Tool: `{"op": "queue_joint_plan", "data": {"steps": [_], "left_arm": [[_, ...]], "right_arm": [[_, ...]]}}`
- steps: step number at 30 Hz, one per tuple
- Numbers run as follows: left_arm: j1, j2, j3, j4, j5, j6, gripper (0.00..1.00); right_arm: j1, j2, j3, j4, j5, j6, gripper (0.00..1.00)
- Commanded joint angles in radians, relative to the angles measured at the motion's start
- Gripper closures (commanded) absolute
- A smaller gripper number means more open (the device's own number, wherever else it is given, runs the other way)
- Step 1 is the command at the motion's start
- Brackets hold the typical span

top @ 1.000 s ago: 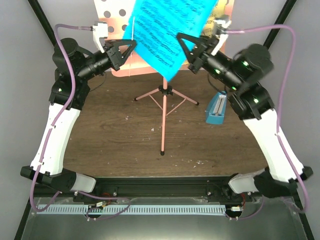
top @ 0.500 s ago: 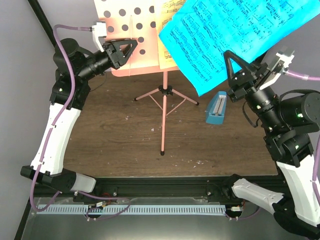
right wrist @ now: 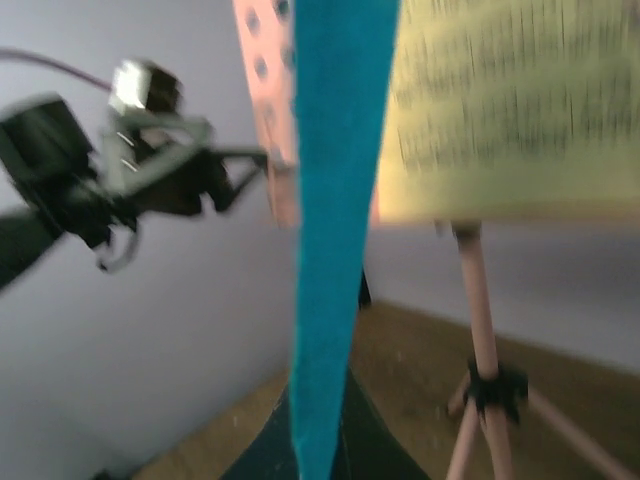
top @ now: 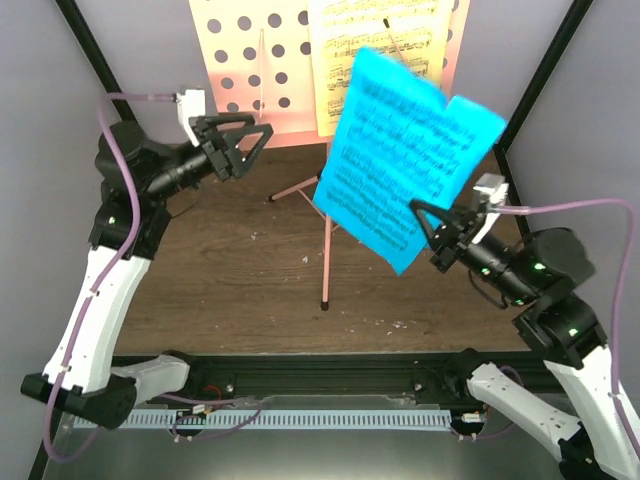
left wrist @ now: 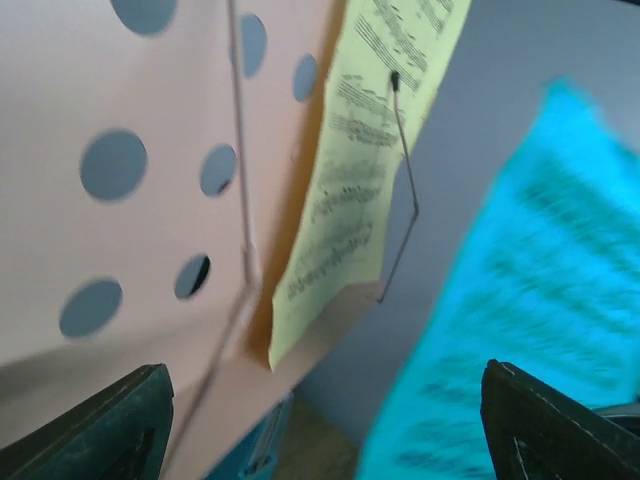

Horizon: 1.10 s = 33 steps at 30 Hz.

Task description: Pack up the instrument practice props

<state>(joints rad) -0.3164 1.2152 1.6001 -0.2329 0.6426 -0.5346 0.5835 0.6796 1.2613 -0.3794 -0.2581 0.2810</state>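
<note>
The salmon-pink music stand (top: 326,232) stands at the back of the table, its hole-punched desk (top: 232,62) facing me. A yellow music sheet (top: 385,40) rests on the desk under a thin wire arm. My right gripper (top: 426,236) is shut on the right edge of the blue music sheet (top: 405,150), which it holds up in the air, clear of the stand; the wrist view shows that sheet (right wrist: 335,200) edge-on between the jaws (right wrist: 322,445). My left gripper (top: 257,146) stands open beside the desk (left wrist: 130,200), nothing between its fingers (left wrist: 325,420).
The stand's tripod legs spread over the brown table (top: 220,270). Grey walls and black frame posts (top: 85,45) close in the back corners. A small blurred blue shape (left wrist: 262,445) shows under the desk's lip. The blue sheet hides the table's right part from above.
The right arm has carried the blue sheet off the stand, right and then down toward the front. The left gripper has opened and lowered slightly. The yellow sheet is now uncovered.
</note>
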Motion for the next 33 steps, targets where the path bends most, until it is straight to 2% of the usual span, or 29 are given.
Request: {"op": "queue_joint_plan", "data": {"steps": [1,7,17,21,27,30,33], "left_arm": [[0.000,-0.109,-0.101,0.042,0.065,0.077,0.14],[0.000,-0.276,-0.288,0.022,0.092,0.148,0.14],[0.001,-0.464,-0.645,-0.123,-0.056,0.148,0.14],[0.001,-0.467,-0.671,-0.224,-0.146,0.212,0.14],[0.002,-0.418,-0.649,-0.321,-0.287,0.325,0.13],[0.003,-0.399,-0.622,-0.355,-0.361,0.386,0.13],[0.004,-0.390,-0.616,-0.360,-0.415,0.433,0.13]], "right_arm": [[-0.007,-0.036,-0.145,-0.131,0.010,0.061,0.99],[-0.007,-0.021,-0.310,-0.206,0.060,0.140,0.99],[-0.008,0.118,-0.567,-0.238,0.148,0.320,0.99],[-0.035,0.177,-0.622,-0.229,0.157,0.366,0.99],[-0.242,0.205,-0.726,-0.225,0.036,0.446,0.99],[-0.325,0.160,-0.748,-0.266,0.053,0.511,0.99],[-0.363,0.114,-0.735,-0.382,0.160,0.649,0.99]]}}
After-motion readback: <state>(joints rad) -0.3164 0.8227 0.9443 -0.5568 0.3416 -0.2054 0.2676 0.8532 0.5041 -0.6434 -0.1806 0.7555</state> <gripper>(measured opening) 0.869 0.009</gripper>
